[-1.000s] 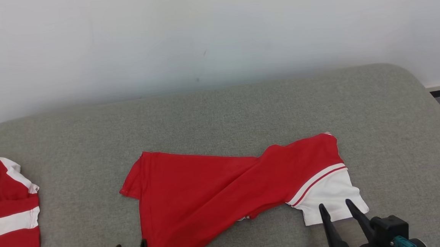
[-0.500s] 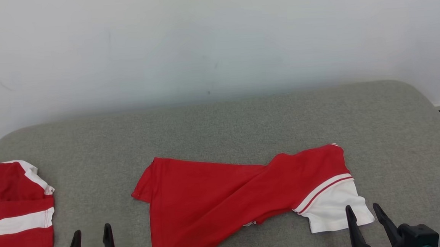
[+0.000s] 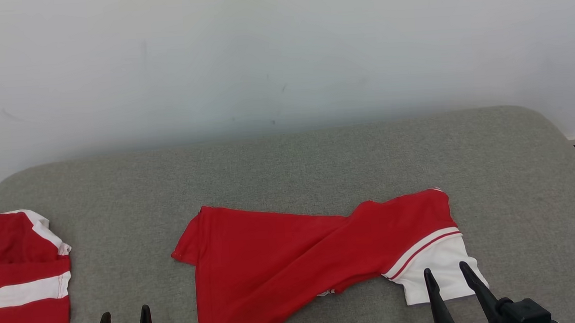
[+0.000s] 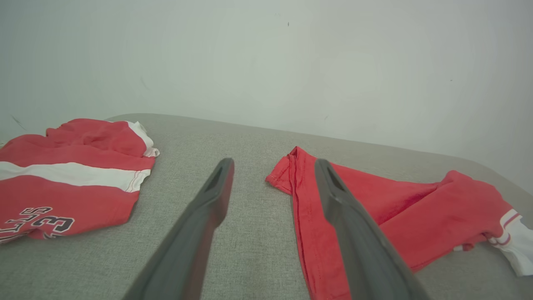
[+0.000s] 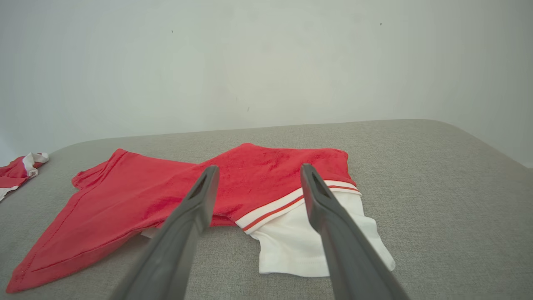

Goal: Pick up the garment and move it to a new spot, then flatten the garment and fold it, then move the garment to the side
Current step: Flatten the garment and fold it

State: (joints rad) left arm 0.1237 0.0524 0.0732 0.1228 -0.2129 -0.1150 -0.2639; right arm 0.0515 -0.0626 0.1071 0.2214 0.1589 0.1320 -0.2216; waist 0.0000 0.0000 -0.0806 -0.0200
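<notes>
A red garment [image 3: 283, 261] with a white, red-striped end lies crumpled and partly folded over itself on the grey cushioned surface [image 3: 317, 159]; it also shows in the left wrist view [image 4: 374, 208] and right wrist view [image 5: 175, 196]. My left gripper [image 3: 123, 316] stands open at the bottom left, just left of the garment's near corner, holding nothing. My right gripper [image 3: 446, 271] is open near the white end [image 3: 436, 267], its fingers [image 5: 320, 196] spread above the white cloth [image 5: 300, 246] without closing on it.
A second red-and-white jersey [image 3: 15, 278] with black lettering lies at the surface's far left, also seen in the left wrist view [image 4: 70, 175]. A pale wall [image 3: 281, 57] rises behind. The surface's rounded right edge [image 3: 560, 135] drops to a dark floor strip.
The head camera tilted, shifting the whole picture down. Left gripper drew back left, off the garment's near edge. Right gripper stays at the white end, now a little left of half a second ago.
</notes>
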